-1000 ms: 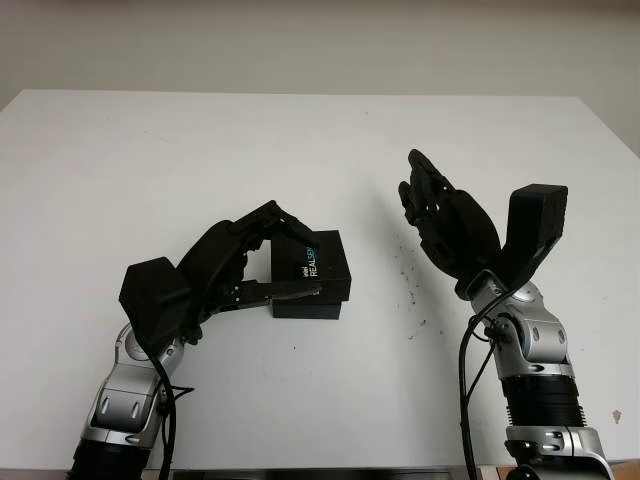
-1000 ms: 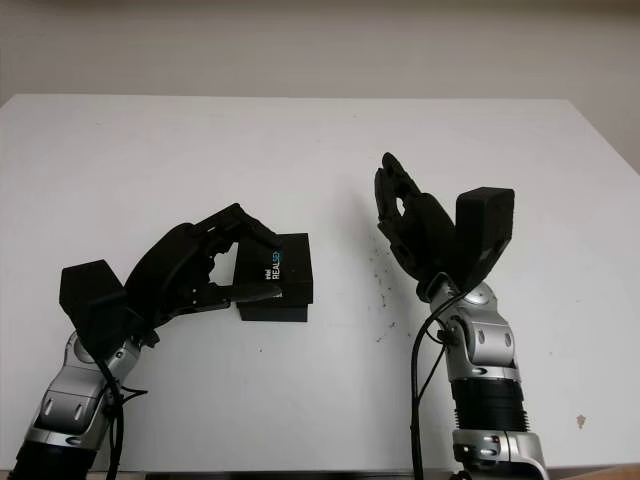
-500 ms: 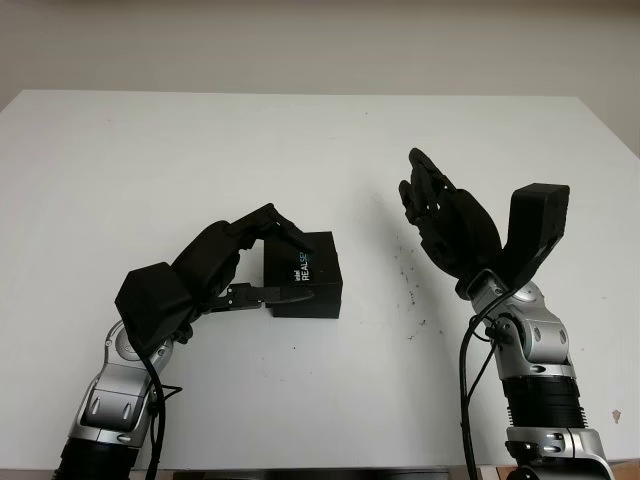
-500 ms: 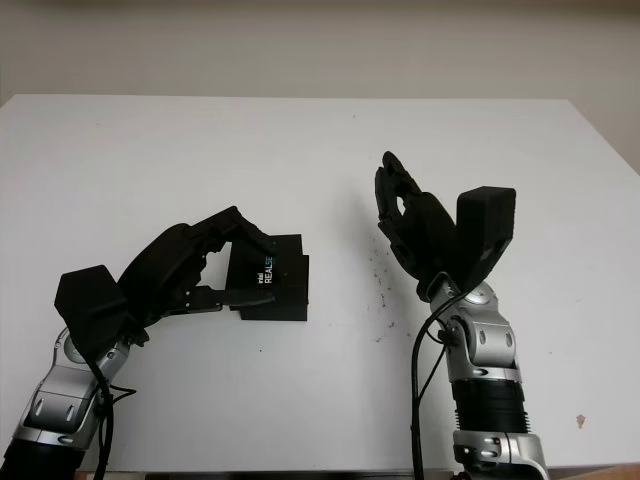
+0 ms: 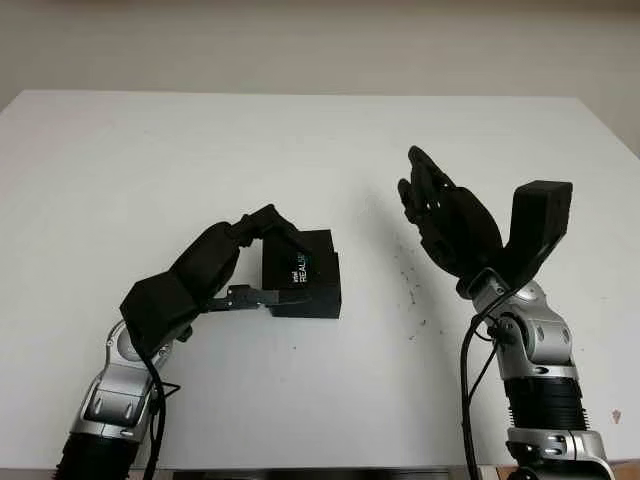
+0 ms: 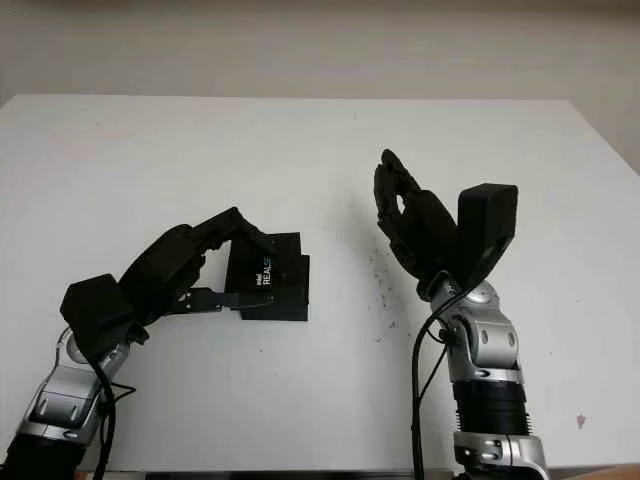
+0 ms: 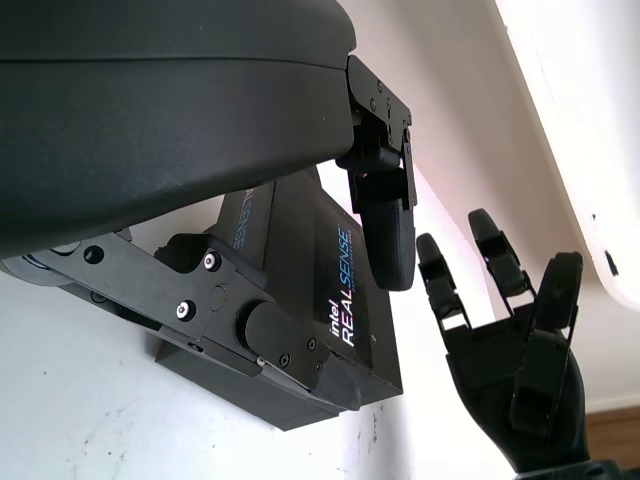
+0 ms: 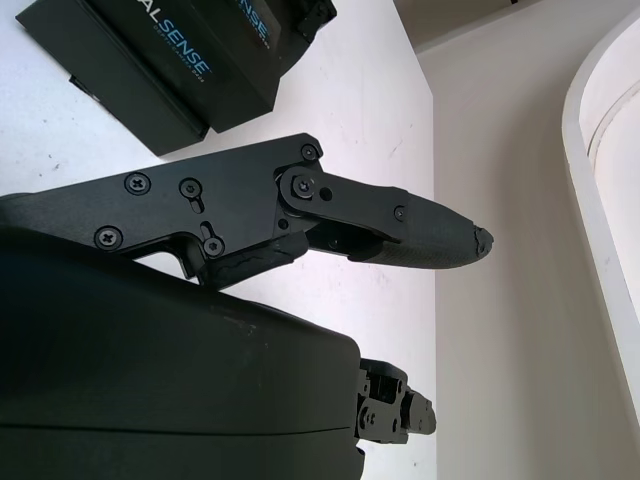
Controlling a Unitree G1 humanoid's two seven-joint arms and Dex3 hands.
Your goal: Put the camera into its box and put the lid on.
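A black lid (image 5: 298, 268) printed "REALSENSE" sits tilted over the black box base (image 5: 322, 300) at the table's middle left. My left hand (image 5: 278, 262) is shut on the lid, with fingers on its far edge and the thumb along its near edge. In the left wrist view the lid (image 7: 335, 305) lies under a fingertip (image 7: 388, 235). The lid hides the inside of the box. My right hand (image 5: 438, 212) is open and raised above the table, well to the right of the box. The box (image 8: 160, 50) also appears in the right wrist view.
The white table (image 5: 150, 150) stretches wide on all sides of the box. A few dark specks (image 5: 410, 285) mark the surface between the box and my right arm. The table's far edge meets a pale wall.
My left hand has drawn the lid a little leftward and lowered it over the base. The right hand has stayed where it was.
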